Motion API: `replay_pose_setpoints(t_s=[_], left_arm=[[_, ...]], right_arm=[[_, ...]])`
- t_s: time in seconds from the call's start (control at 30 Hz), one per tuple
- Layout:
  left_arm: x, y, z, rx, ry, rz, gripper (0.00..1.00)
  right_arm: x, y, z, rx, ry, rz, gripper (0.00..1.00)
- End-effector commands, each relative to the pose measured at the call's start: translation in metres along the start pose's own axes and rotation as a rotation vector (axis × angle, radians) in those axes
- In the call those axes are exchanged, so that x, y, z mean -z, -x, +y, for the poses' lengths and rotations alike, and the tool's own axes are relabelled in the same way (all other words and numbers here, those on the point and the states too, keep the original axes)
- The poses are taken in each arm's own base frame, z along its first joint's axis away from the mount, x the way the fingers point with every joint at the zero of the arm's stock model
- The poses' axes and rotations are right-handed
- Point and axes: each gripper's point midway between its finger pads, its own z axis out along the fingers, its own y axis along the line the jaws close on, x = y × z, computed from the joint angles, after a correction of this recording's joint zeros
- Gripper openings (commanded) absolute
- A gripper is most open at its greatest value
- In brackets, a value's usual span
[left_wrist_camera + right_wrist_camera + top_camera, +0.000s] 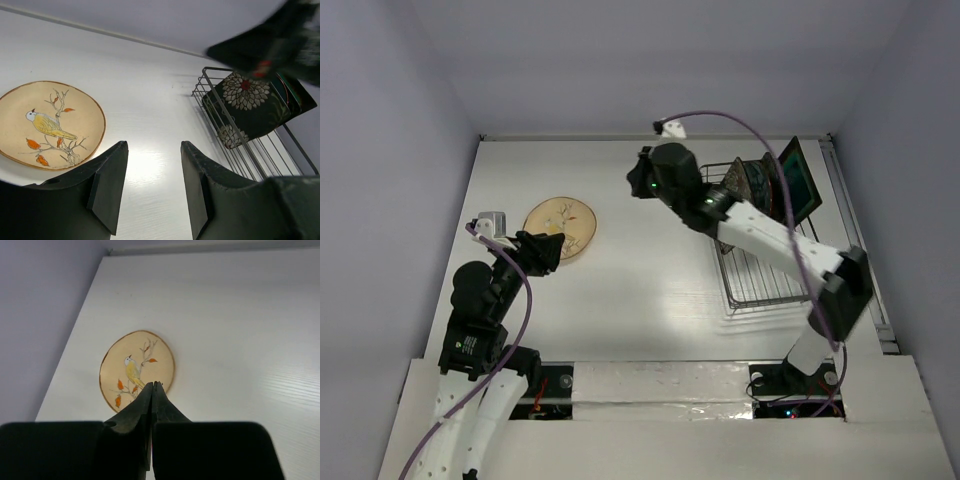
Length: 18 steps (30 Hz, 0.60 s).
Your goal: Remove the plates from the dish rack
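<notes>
L gripper (154,149) hangs wide open, nothing betw. my fingers, low over the table (650,270), just beside the tan bird plate (561,227). It lies flat, well apart from the dish rack (760,285). R gripper (152,386) is pinched tight, empty. L wrist cam catches a flowered dark plate (247,97) upright in the rack. R wrist cam gets the tan bird plate, not the rack. Top cam adds a teal square plate (798,180) at the rack's far end.

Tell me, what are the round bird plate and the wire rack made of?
The round tan bird-painted plate looks like glazed ceramic: smooth painted face, thin darker rim. The grey wire dish rack looks like metal, perhaps coated: thin, straight, stiff rods.
</notes>
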Motion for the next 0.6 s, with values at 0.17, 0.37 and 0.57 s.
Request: replay_pose_setpoints(t_s=[0.17,0.37,0.57], left_arm=[[-0.002,0.013,-0.010,-0.006,-0.040,-0.036,0.43],[-0.004,0.011,-0.009,-0.005,-0.041,-0.028,0.43],[-0.005,0.010,-0.008,-0.004,-0.039,-0.024,0.43]], right_arm=[[0.156,0.069,-0.152,0.202,-0.392,-0.150,0.00],[0.197,0.062,-0.208,0.258,-0.590,-0.091,0.43],[0.190,0.064,-0.229,0.292,-0.679,-0.024,0.46]])
